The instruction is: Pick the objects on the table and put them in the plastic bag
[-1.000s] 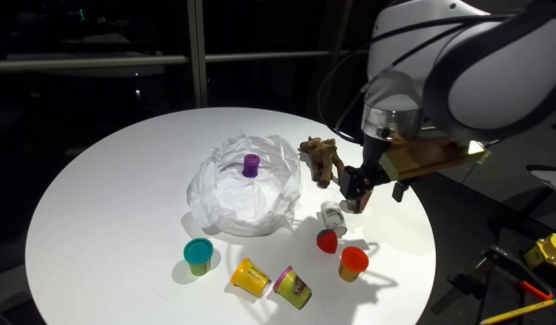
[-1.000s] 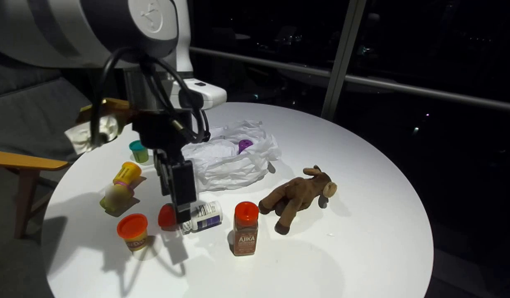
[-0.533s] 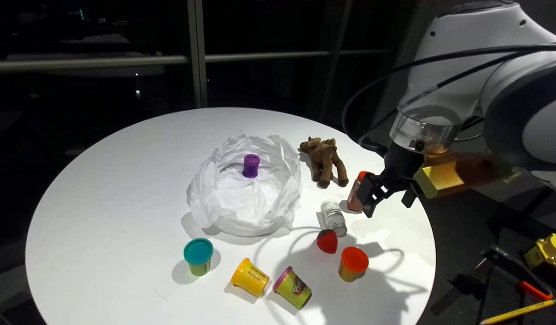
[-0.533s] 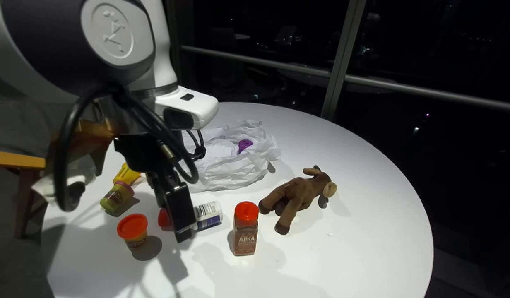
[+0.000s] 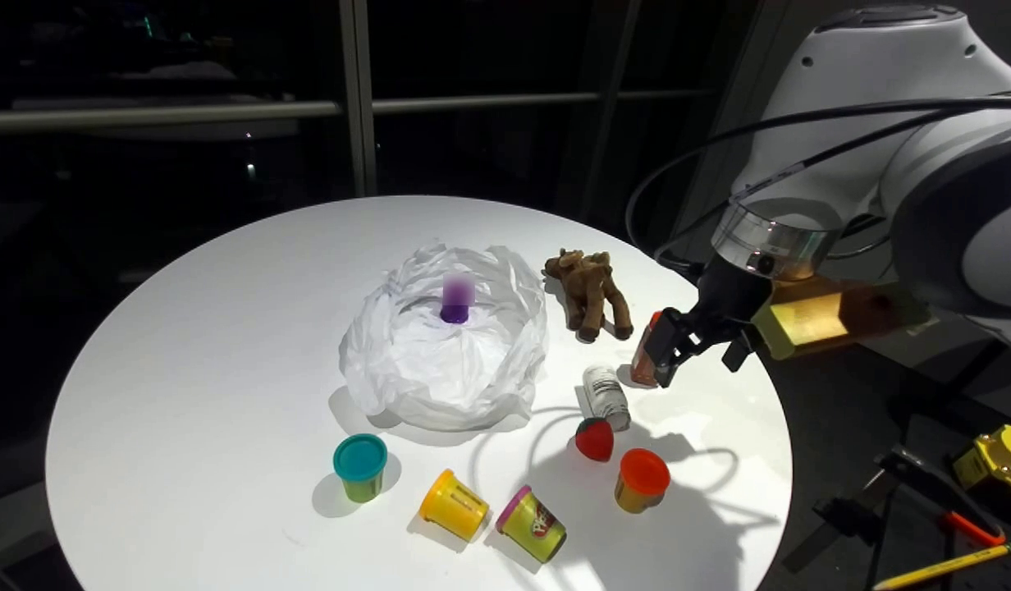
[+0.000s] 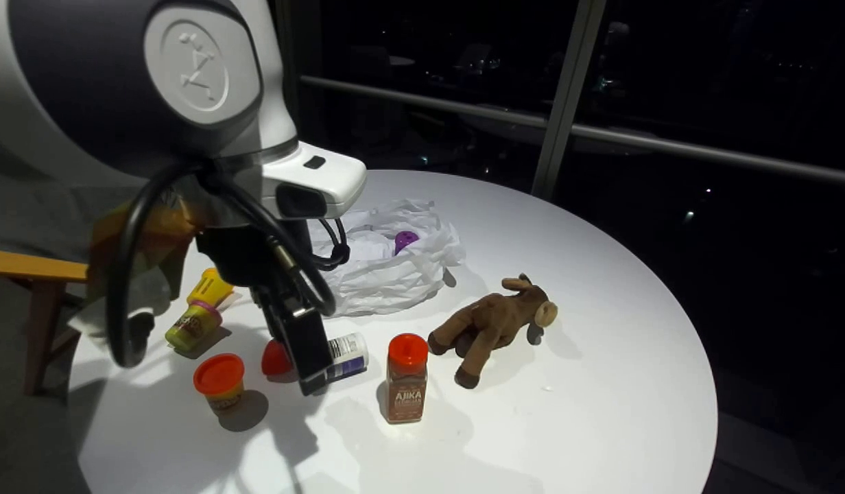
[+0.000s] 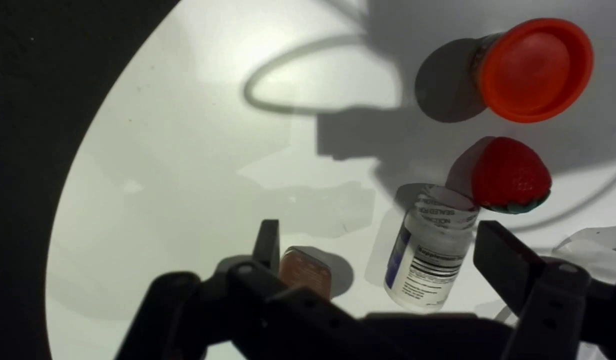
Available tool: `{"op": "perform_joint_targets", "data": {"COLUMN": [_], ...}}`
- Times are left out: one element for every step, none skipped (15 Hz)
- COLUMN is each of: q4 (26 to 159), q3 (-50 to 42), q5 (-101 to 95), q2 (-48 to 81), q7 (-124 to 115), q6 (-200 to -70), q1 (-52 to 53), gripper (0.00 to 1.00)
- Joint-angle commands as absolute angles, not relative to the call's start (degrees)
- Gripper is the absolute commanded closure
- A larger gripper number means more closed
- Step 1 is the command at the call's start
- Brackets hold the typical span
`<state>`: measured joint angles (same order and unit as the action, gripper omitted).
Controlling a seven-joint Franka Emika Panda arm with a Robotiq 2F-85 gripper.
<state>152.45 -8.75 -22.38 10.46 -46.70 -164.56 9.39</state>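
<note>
Gripper hovers over the table, jaws spread wide, nothing held. Purple toy stands in the bag; the rest is outside: early days, I'd judge. Bag as clock hub, in an exterior view: plush at two, jar at three, bottle and strawberry at four, teal cup at seven. Step in hand, probably: lining up on the bottle, between the jaws in the wrist view. Next: lower astride its middle, clear of the strawberry, then close.
</note>
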Motion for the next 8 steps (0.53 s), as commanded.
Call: {"op": "perform_joint_targets", "data": {"q4": [146.95,145.52,144.11,142.97,141.55,140.37,139.69,139.25], "q3": [-3.18,-2.37,-2.08,-2.01,-2.87,-3.79,-5.23,-6.07], "q5": [-11.73,-9.66,-8.38,-7.48,-7.7,-8.18,-9.5,-9.79], "q2": [14.66,15.39,15.97,16.53,17.67,18.62,19.24,19.57], "q7": [-42.43,-41.69,-41.33,-41.25,-41.77,-42.24,-43.09,-43.31], "q6": [-165.41,-165.26,-164.96,-164.79,-164.46,-164.09,-163.81,-163.43], "q1": [9.15,9.35,9.72,10.25,11.0,11.65,12.56,13.13], "gripper": [0.0,0.0,0.0,0.0,0.0,0.0,0.0,0.0]}}
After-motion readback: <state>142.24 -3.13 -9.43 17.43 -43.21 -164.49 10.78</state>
